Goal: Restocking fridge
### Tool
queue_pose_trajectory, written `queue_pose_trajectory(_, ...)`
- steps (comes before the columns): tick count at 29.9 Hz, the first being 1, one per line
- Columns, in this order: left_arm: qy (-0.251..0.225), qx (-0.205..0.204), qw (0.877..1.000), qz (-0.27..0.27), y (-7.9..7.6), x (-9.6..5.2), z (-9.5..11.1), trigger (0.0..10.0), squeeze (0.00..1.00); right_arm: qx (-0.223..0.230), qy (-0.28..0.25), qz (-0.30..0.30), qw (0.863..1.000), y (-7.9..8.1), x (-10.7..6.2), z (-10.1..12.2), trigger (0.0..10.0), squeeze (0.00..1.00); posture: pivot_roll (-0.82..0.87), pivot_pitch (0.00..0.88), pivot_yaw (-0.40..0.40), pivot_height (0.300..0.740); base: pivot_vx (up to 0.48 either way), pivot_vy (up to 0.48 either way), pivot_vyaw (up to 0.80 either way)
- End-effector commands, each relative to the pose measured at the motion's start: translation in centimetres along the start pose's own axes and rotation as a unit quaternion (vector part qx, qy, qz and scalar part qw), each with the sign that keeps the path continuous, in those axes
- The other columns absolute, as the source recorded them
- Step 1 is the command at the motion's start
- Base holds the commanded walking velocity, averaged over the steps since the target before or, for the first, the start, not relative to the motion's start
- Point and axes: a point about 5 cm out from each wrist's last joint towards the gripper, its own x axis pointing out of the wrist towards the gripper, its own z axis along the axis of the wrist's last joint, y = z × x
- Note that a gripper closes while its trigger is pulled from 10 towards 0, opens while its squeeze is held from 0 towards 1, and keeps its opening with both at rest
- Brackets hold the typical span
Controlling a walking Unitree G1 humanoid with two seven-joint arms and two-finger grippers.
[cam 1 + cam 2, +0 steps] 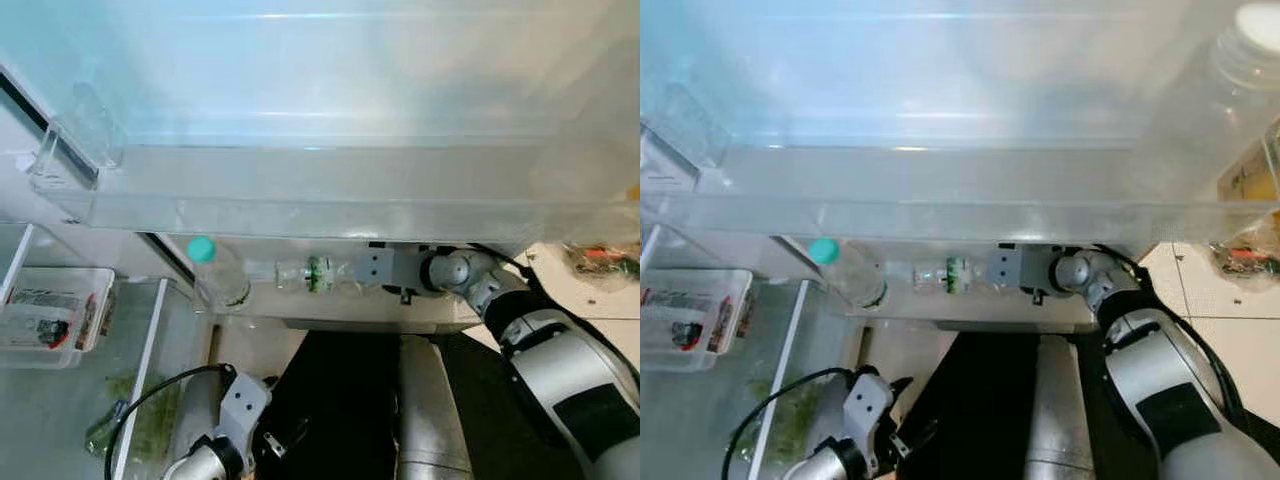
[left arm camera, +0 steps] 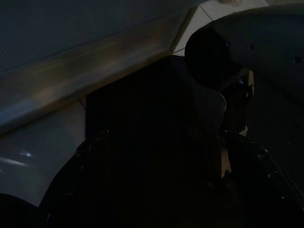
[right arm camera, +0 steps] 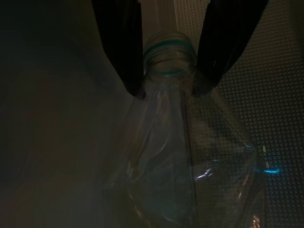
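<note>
Your right gripper point(image 3: 168, 71) is pinching the clear bottle point(image 3: 185, 156) at its neck; your left gripper's point(image 1: 262, 442) state cannot be told.

Bright hazy head views, dark wrists

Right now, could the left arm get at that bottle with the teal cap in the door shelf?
Probably yes. The left gripper hangs idle low down, and the teal-capped bottle stands above it with nothing between; the right gripper is busy on another bottle alongside.
</note>
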Motion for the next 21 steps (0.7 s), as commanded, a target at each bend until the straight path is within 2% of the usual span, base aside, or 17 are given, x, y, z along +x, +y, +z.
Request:
queue_pose_trajectory(1,0.091,-0.055,0.994,0.005,-1.0,-1.7,-3.9,10.0,0.00,-0.014,-0.004,-0.008,1.000,-0.8,-0.4,0.2,10.0,0.00,0.04,0.406,0.038,0.453,0.000,0.000,0.00)
queue_pose_trajectory(7,0.089,-0.050,0.995,0.007,-0.4,-0.9,-3.6,10.0,0.00,-0.038,-0.010,-0.016,0.999,-2.1,-1.1,0.7,10.0,0.00,0.03,0.373,0.041,0.453,0.000,0.000,0.00)
queue_pose_trajectory(21,0.083,-0.040,0.996,0.004,0.4,0.3,-3.1,10.0,0.00,-0.052,-0.030,0.001,0.998,-3.1,-2.2,0.7,10.0,0.00,0.02,0.319,0.044,0.453,0.000,0.000,0.00)
